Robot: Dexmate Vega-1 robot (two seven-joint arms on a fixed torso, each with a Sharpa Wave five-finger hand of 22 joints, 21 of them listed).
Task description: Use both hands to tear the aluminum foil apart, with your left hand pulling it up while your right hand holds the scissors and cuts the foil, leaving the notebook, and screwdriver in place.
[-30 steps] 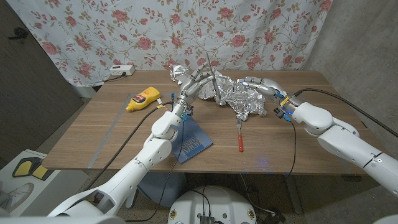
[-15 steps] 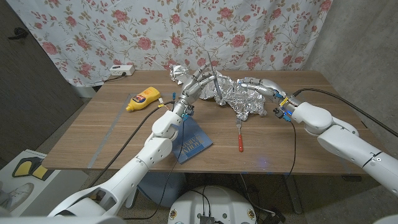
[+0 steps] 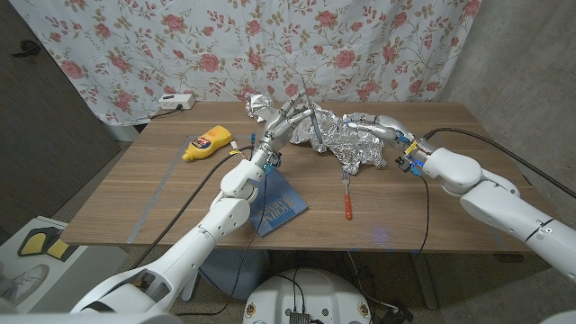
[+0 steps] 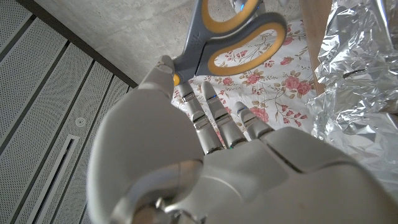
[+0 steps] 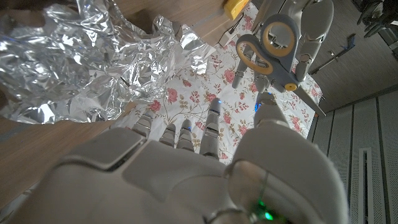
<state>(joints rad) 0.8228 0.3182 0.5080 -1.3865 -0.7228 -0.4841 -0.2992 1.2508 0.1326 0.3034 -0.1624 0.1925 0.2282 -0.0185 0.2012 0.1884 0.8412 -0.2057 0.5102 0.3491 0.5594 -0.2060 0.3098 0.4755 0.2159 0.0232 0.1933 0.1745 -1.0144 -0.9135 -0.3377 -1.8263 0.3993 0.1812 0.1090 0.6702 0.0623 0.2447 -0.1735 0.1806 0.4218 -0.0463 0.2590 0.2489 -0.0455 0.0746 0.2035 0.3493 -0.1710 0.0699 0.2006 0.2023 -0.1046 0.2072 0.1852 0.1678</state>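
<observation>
head view: we see the wooden table (image 3: 180,193) with the crumpled aluminum foil (image 3: 346,142) lying at its far middle, in front of a floral curtain (image 3: 270,45). our left hand (image 3: 290,120) is raised over the foil's left end and holds the scissors (image 3: 304,108), whose blades point up and away from the table. our right hand (image 3: 378,126) lies on the right part of the foil with its fingers reaching across the sheet; we cannot tell whether it grips the foil or only presses on it. the blue notebook (image 3: 279,209) lies near the table's front edge, partly under the left arm, and the screwdriver (image 3: 346,200) with its orange handle lies just to the right of it, in front of the foil. a yellow bottle (image 3: 206,143) lies on its side at the far left, and a white power strip (image 3: 175,102) sits at the back edge.

left wrist view: the scissors' (image 4: 233,37) grey and yellow handles stand beyond the left hand's (image 4: 211,162) fingertips, with the thumb against the grey handle; the foil (image 4: 354,81) shows beside the hand.

right wrist view: the right hand's (image 5: 186,174) fingers reach toward the foil (image 5: 74,68), and the scissors (image 5: 273,53) show beyond, held in the left hand's fingers (image 5: 311,31).
</observation>
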